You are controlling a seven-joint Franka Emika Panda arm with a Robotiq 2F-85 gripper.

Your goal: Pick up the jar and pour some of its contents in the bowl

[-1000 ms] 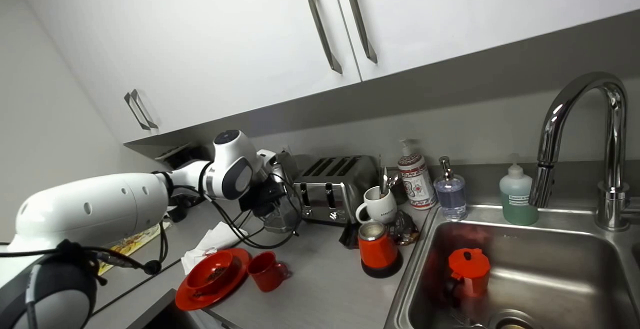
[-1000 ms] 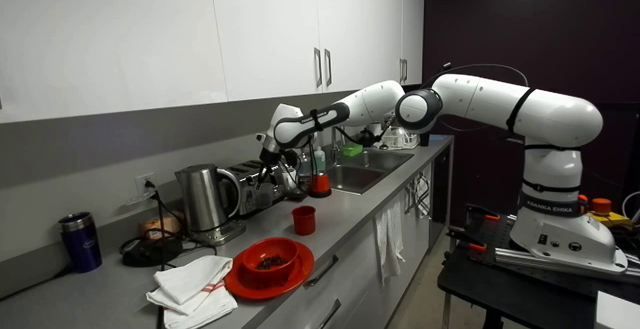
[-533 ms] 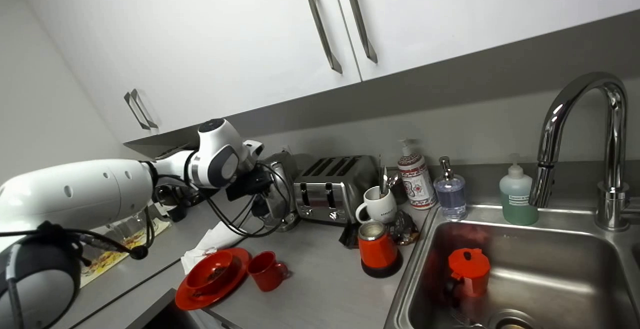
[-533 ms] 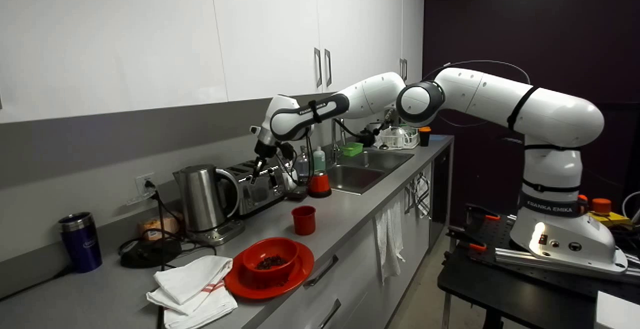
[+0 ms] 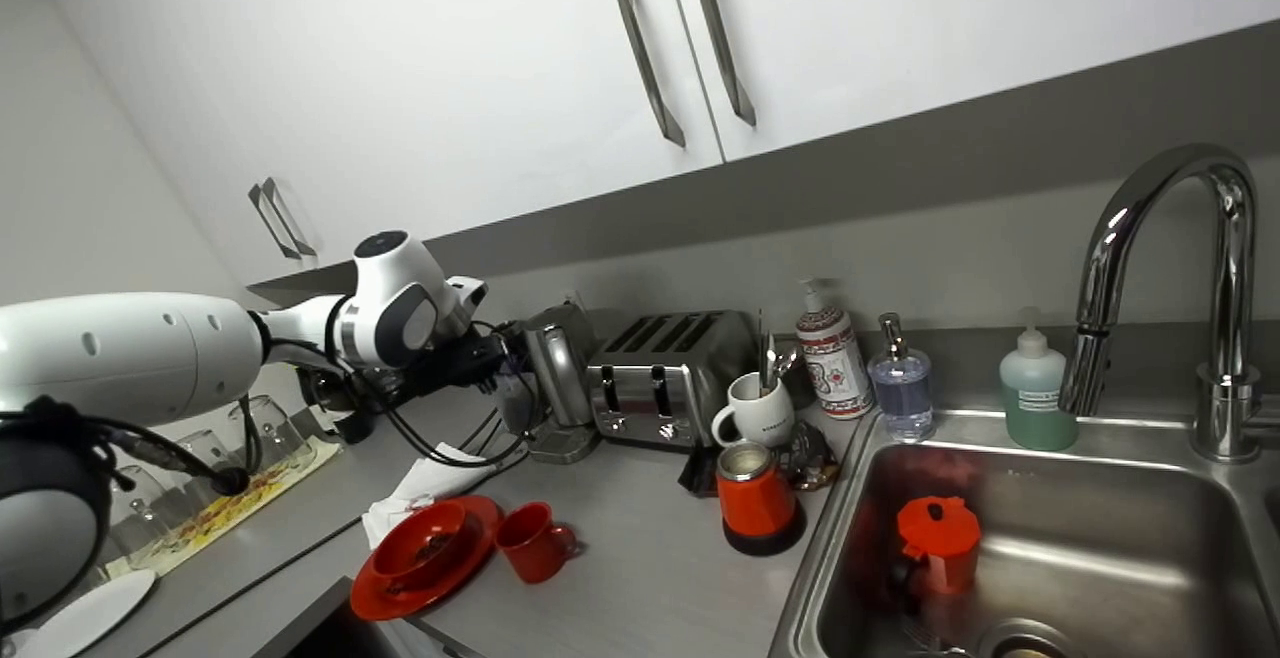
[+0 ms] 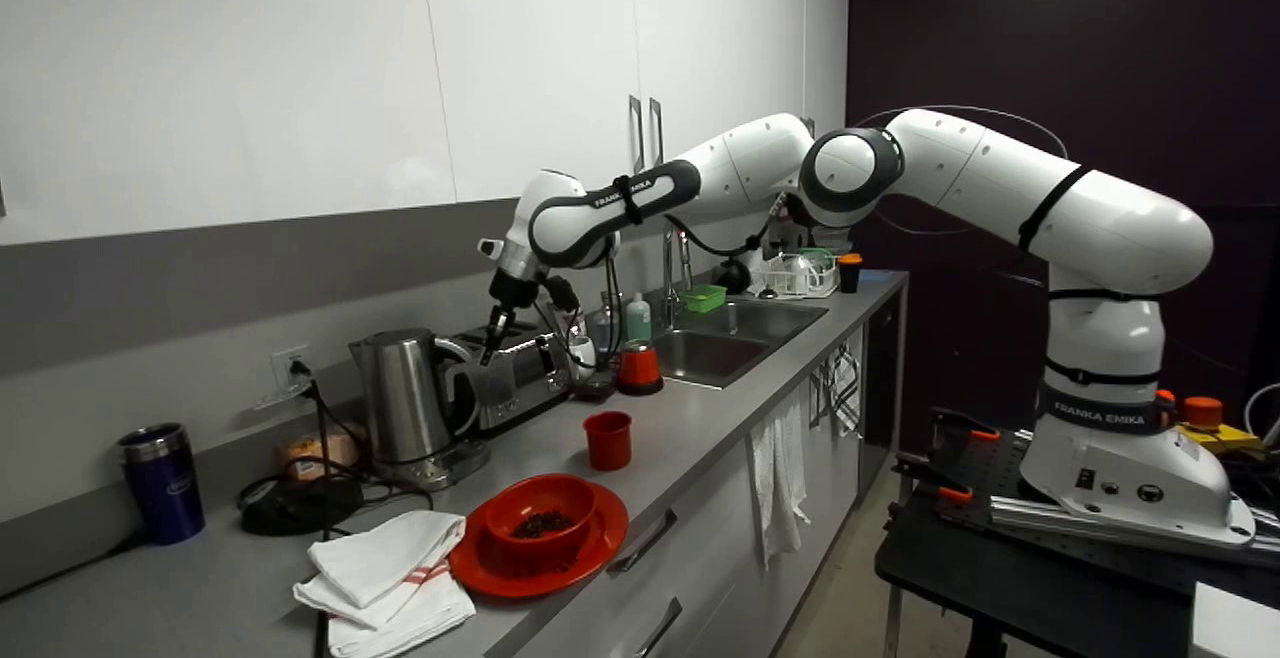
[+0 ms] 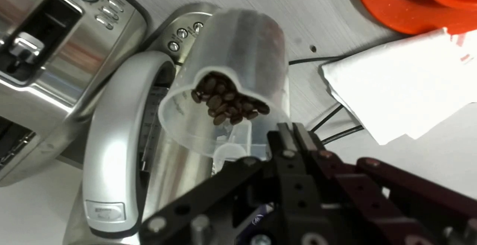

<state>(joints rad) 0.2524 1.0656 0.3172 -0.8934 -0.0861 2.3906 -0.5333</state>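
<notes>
The gripper (image 7: pixel 293 130) pinches the side of the see-through jar (image 7: pixel 253 47) (brown beans (image 7: pixel 227 101) lie inside), which hangs above the counter (image 6: pixel 675 423). Behind it, in the wrist view, stands the kettle (image 7: pixel 110 137); well apart, the red bowl (image 6: pixel 528 498) rests on a red plate (image 6: pixel 611 530).

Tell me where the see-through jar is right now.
In the wrist view, the see-through jar is near the middle, held by the gripper, just right of the silver kettle handle.
</notes>
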